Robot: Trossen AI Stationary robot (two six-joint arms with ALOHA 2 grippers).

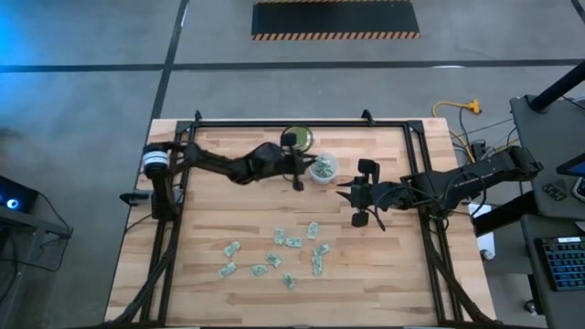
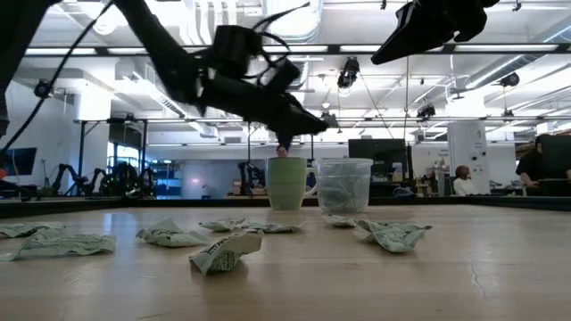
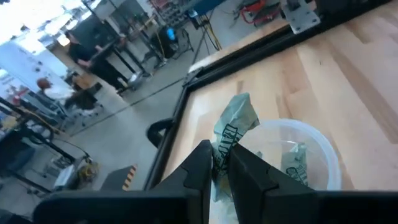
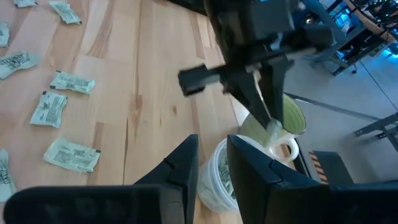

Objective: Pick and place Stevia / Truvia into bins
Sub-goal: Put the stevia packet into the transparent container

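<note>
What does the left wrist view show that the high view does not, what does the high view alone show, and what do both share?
Only the left wrist view shows the sachet pinched in the left gripper, and the print on it. Only the high view shows the loose sachets scattered on the table, the green mug and the right gripper. Both show the clear cup with sachets already inside.

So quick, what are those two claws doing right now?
Left gripper: jaws closed on a Stevia sachet, above the clear cup.
Right gripper: jaws nearly closed, holding nothing, beside the cup.
</note>
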